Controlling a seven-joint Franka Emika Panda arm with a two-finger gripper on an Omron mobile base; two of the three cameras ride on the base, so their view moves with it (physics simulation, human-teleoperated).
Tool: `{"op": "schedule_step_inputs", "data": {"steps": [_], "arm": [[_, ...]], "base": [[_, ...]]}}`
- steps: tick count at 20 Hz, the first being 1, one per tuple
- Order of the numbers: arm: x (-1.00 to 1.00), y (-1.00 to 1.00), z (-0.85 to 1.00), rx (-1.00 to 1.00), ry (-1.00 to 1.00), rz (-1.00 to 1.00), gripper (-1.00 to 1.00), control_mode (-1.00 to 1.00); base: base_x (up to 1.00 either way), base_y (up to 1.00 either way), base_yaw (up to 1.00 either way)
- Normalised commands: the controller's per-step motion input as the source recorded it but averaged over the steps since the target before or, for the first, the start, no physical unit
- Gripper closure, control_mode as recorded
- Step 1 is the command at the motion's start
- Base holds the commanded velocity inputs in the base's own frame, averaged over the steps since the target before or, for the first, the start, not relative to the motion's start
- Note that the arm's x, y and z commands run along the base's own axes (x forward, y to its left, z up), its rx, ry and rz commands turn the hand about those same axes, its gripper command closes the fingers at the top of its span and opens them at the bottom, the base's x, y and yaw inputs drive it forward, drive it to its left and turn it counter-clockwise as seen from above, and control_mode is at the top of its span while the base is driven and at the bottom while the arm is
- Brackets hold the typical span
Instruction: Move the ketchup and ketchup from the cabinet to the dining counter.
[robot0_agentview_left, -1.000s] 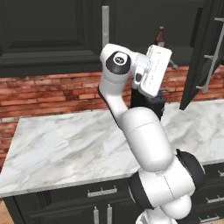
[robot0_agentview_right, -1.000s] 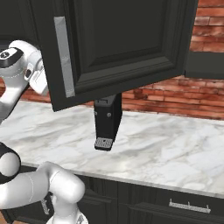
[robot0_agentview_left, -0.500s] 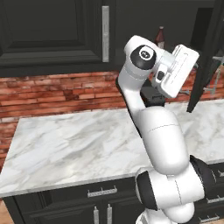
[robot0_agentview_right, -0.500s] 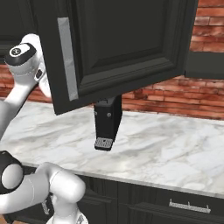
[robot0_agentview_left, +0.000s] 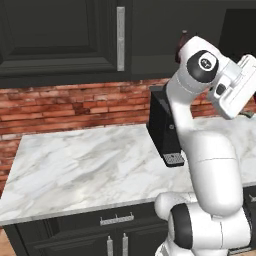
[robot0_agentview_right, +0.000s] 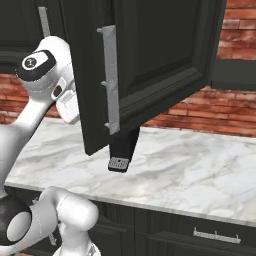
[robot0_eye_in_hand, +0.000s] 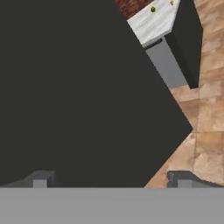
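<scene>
While the cabinet door (robot0_agentview_right: 150, 65) is swung wide to give access, the gripper (robot0_eye_in_hand: 111, 179) is held fully open and empty against its dark face; one maroon bottle (robot0_agentview_left: 181, 47) is glimpsed inside the cabinet, behind the arm.

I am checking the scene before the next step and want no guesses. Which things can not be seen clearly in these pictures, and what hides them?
- Dark bottle, left base view: the arm's joint covers all but a sliver.
- Cabinet interior, right base view: the open cabinet door blocks it.
- Gripper, hand view: open, facing the dark door, so little beyond shows.
- Black appliance, right base view: its top sits behind the door.
</scene>
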Motion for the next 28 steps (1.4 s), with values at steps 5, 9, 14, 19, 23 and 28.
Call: {"op": "schedule_step_inputs", "data": {"steps": [5, 9, 14, 19, 23, 28], "arm": [[-0.56, -0.69, 0.04, 0.07, 0.00, 0.00, -1.00, -1.00], [-0.58, -0.65, 0.09, 0.05, 0.00, 0.03, -1.00, -1.00], [-0.45, -0.30, 0.18, 0.01, 0.10, 0.25, -1.00, -1.00], [-0.05, -0.03, 0.00, 0.00, 0.34, 0.41, -1.00, -1.00], [0.05, 0.13, -0.02, 0.00, 0.35, 0.59, -1.00, -1.00], [-0.04, -0.03, -0.01, 0.00, 0.33, 0.70, -1.00, -1.00]], "base": [[0.00, 0.00, 0.00], [0.00, 0.00, 0.00], [0.00, 0.00, 0.00], [0.00, 0.00, 0.00], [0.00, 0.00, 0.00], [0.00, 0.00, 0.00]]}}
